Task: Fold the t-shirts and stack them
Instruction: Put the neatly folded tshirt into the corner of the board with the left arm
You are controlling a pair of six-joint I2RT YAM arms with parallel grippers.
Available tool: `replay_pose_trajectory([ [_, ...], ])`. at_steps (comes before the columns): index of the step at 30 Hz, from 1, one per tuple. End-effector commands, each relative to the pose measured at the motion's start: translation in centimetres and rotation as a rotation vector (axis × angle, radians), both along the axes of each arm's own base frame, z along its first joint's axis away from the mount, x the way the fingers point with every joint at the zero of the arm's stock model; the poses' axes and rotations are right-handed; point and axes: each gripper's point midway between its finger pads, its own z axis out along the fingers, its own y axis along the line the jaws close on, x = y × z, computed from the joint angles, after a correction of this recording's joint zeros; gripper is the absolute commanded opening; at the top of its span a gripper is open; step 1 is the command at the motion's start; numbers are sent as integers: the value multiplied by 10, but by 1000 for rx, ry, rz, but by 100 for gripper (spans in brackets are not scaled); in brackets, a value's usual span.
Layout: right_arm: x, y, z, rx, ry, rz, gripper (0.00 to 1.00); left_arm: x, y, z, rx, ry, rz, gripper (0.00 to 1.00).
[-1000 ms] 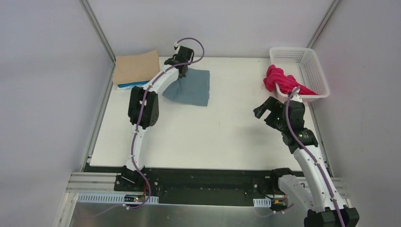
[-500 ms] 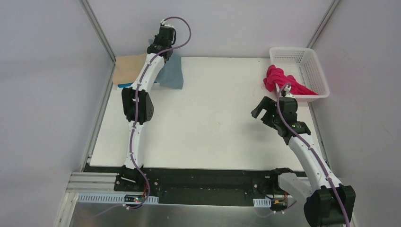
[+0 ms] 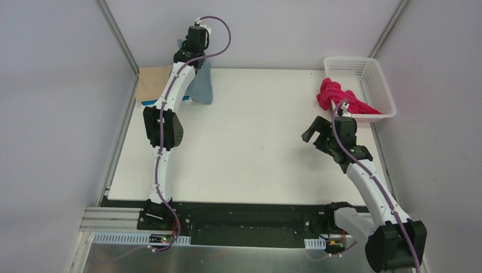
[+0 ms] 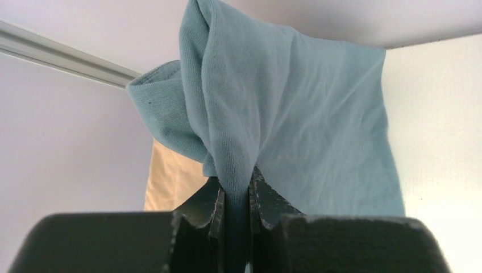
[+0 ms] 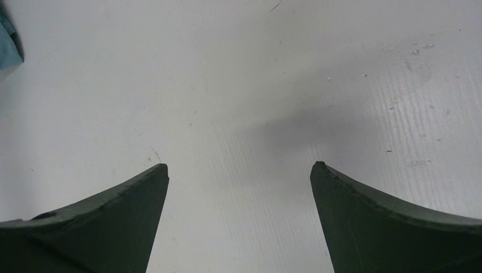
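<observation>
Pinching a bunched ridge of the dusty teal-blue t-shirt (image 4: 295, 125) between the nearly closed jaws of my left gripper (image 4: 236, 190), I am holding it in the air over the far left corner of the table (image 3: 256, 153). From the grip the cloth is draping away in soft folds. A doubled edge is curling out on one side and a smooth, thin panel is hanging on the other. From above it is showing as a narrow drape, and I cannot tell whether its lower edge is touching anything.

Just beside it the tan t-shirt (image 3: 154, 82) is lying flat as a neat rectangle. A strip of the bright blue t-shirt (image 3: 149, 103) is peeking out under its near edge. I am reading those two as folded and stacked, and the teal one as on its way to join them.

My right gripper (image 5: 240, 165) is hovering with its jaws spread wide and nothing between them, only bare table below. It is waiting near the white basket (image 3: 375, 79) at the far right. There the magenta-red t-shirt (image 3: 335, 96) is spilling over the rim in a crumpled, twisted heap, not yet folded.

I am judging the job as somewhat past halfway: one shirt to set down, one to fold and stack.
</observation>
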Motion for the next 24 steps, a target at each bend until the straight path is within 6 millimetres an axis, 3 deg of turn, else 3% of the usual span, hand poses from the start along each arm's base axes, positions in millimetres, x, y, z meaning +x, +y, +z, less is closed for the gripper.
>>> replay_pose_trajectory([
  [1,8,0,23,-1,-73,3,100,-24,11,140,-52,-284,-14,0],
  [14,7,-2,23,-2,-77,-5,100,-33,18,164,-44,-324,-14,0],
  [19,7,-2,21,-4,-67,-6,100,-30,35,140,-37,-271,23,0],
  [24,8,-3,18,-11,-56,-14,100,-21,68,117,-45,-236,68,0],
])
